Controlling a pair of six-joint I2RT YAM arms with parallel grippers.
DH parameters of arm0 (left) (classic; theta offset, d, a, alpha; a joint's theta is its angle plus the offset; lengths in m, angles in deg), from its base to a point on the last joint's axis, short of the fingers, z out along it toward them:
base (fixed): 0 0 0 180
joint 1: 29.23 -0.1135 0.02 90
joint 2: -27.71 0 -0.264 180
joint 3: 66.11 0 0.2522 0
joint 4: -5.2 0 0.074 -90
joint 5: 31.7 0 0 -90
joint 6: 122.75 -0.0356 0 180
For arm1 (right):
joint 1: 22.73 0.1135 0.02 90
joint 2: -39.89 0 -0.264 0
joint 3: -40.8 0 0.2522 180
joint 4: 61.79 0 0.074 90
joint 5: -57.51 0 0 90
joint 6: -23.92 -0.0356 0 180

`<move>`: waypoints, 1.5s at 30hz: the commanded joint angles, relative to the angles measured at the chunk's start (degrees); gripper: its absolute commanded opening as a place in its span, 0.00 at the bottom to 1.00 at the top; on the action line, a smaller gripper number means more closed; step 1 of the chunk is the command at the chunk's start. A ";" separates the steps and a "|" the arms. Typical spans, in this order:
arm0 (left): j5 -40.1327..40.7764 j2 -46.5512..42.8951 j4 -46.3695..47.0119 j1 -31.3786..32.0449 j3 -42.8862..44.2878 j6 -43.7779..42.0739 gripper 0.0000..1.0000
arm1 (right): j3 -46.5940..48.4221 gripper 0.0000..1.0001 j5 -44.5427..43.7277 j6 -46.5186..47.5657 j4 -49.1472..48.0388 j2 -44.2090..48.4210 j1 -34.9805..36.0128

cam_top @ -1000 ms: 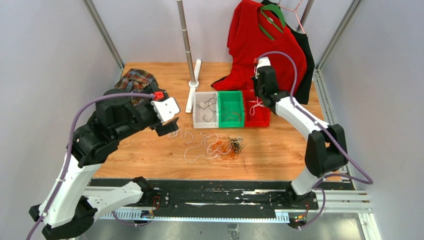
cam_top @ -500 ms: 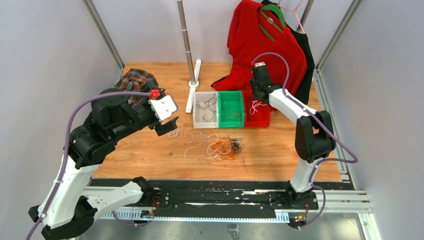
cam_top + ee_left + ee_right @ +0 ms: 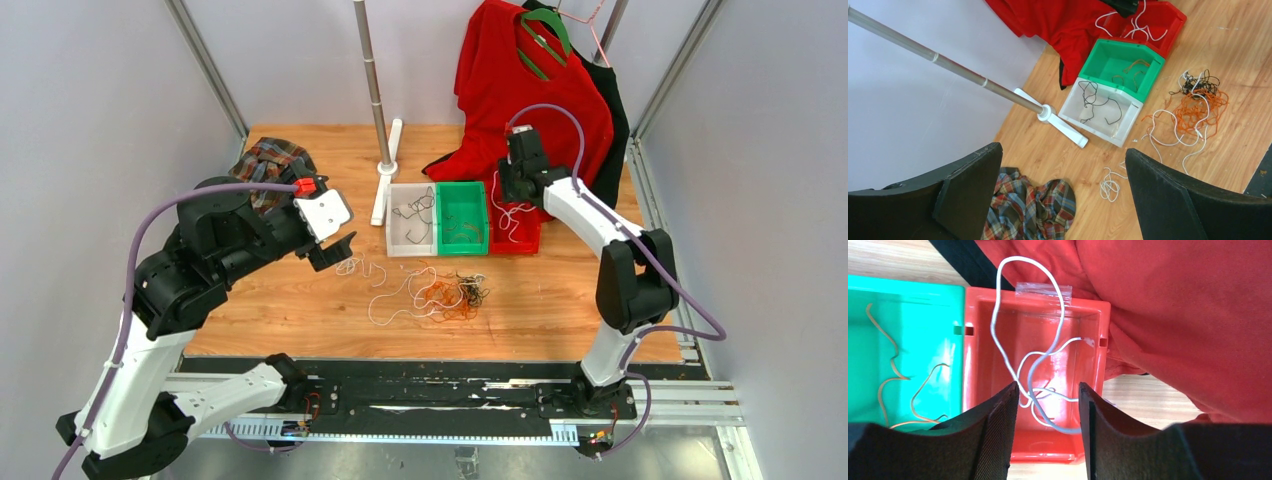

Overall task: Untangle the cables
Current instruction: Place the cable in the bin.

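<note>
A tangle of white, orange and black cables [image 3: 442,293] lies on the wooden table in front of three bins. My right gripper [image 3: 508,190] hangs open above the red bin [image 3: 520,248]. In the right wrist view a loose white cable [image 3: 1034,365] runs down between the spread fingers of the right gripper [image 3: 1048,386] into the red bin [image 3: 980,340], gripped by neither. The green bin [image 3: 462,250] holds orange-brown cables, the white bin [image 3: 410,251] black ones. My left gripper [image 3: 335,250] hovers wide open and empty over a small white coil [image 3: 1109,185].
A plaid cloth [image 3: 272,160] lies at the back left. A metal pole on a white foot [image 3: 383,165] stands behind the bins. A red shirt [image 3: 530,90] on a hanger drapes down right behind the red bin, over a black garment.
My right gripper has opened over the red bin and the white cable now hangs loose into it. The right arm has come down a little. The left arm has barely moved.
</note>
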 commanded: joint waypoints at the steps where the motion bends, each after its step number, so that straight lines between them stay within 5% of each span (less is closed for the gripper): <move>1: 0.75 0.09 1.00 0.22 1.43 0.86 0.98 | 0.58 0.47 3.90 -1.53 1.13 2.91 -0.54; 16: 1.17 -0.03 0.45 0.22 1.05 0.35 0.98 | 1.44 0.32 0.63 -3.99 0.16 2.25 -0.55; 33: 1.27 -0.13 0.45 0.23 0.85 -1.32 0.98 | -5.34 0.02 1.12 -8.01 -1.41 -5.30 1.03; 39: 0.84 0.47 0.45 0.22 1.28 -1.28 0.98 | -3.19 0.02 1.26 -6.52 0.02 -2.84 1.17; 45: 0.82 0.84 0.48 0.22 1.78 -1.24 0.98 | 1.77 0.22 1.18 -4.33 0.75 2.12 0.96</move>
